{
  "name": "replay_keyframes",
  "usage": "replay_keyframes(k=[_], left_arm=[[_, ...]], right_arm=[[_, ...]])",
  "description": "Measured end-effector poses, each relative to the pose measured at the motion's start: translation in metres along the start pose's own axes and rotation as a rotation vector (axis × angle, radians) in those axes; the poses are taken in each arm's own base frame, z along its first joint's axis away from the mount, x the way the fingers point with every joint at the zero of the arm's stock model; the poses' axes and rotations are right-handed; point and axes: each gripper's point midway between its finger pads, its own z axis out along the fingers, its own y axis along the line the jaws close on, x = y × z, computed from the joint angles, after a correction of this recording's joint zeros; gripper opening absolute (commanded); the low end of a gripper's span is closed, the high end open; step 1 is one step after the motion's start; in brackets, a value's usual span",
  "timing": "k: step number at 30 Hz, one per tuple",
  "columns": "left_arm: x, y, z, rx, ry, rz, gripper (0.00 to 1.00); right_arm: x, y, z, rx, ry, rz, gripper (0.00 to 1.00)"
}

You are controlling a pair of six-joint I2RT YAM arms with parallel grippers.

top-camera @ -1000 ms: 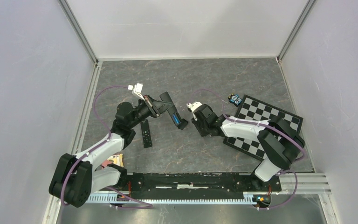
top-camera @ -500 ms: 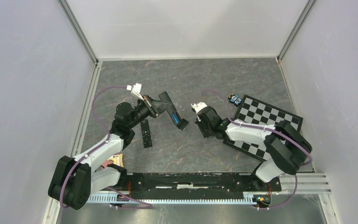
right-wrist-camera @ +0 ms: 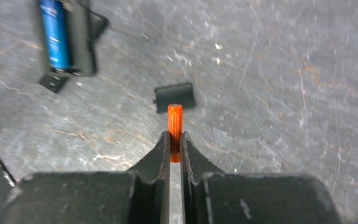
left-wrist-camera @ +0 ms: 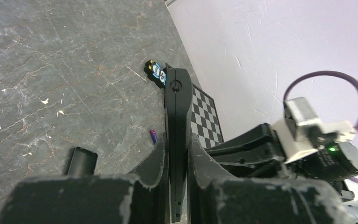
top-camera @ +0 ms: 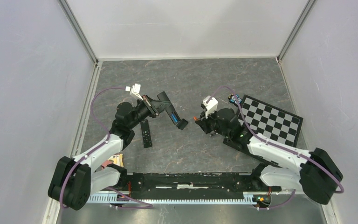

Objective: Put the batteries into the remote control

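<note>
My left gripper (top-camera: 160, 108) (left-wrist-camera: 177, 140) is shut on the black remote control (top-camera: 170, 111) (left-wrist-camera: 177, 107) and holds it tilted above the floor. A blue battery (top-camera: 173, 117) (right-wrist-camera: 55, 32) sits in its open compartment. The remote (right-wrist-camera: 77, 37) shows at the right wrist view's top left. My right gripper (top-camera: 198, 119) (right-wrist-camera: 175, 135) is shut on the orange battery (right-wrist-camera: 175, 116) (top-camera: 195, 118), just right of the remote's lower end. The battery sticks out past the fingertips. A small purplish cylinder (left-wrist-camera: 153, 136) lies on the floor.
A flat black cover (right-wrist-camera: 174, 96) lies on the floor below the orange battery. A second black remote (top-camera: 145, 133) lies near the left arm. A checkerboard (top-camera: 272, 122) (left-wrist-camera: 205, 116) and a small blue-faced toy (top-camera: 234, 98) (left-wrist-camera: 156, 73) sit at the right. Walls enclose three sides.
My right gripper has shut on the orange battery and lifted it, and now points left at the remote. The right arm's elbow swung down and right. The left arm stayed put.
</note>
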Motion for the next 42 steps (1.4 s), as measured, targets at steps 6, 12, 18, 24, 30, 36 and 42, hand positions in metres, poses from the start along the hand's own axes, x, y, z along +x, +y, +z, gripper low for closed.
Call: replay_keyframes(k=[6, 12, 18, 24, 30, 36, 42], left_arm=[[0.001, 0.000, 0.000, 0.001, 0.005, -0.001, 0.02], [0.003, -0.013, 0.004, 0.094, 0.024, 0.019, 0.02], [0.000, -0.036, 0.005, 0.222, 0.018, 0.032, 0.02], [-0.002, -0.042, 0.006, 0.243, 0.013, -0.010, 0.02], [-0.003, -0.035, 0.008, 0.200, 0.010, -0.074, 0.02], [-0.001, -0.032, 0.009, 0.178, 0.017, -0.115, 0.02], [0.000, -0.030, 0.009, 0.166, 0.023, -0.138, 0.02]], right_arm=[[-0.044, 0.029, -0.022, -0.161, -0.179, -0.017, 0.06], [-0.068, 0.058, -0.039, -0.325, -0.273, -0.037, 0.06], [-0.075, 0.072, -0.048, -0.402, -0.291, -0.025, 0.06], [-0.098, 0.066, -0.042, -0.335, -0.250, 0.062, 0.07], [-0.109, 0.067, -0.034, -0.284, -0.203, 0.133, 0.07], [-0.097, 0.073, -0.024, -0.249, -0.107, 0.145, 0.07], [-0.086, 0.070, -0.020, -0.211, -0.057, 0.139, 0.08]])
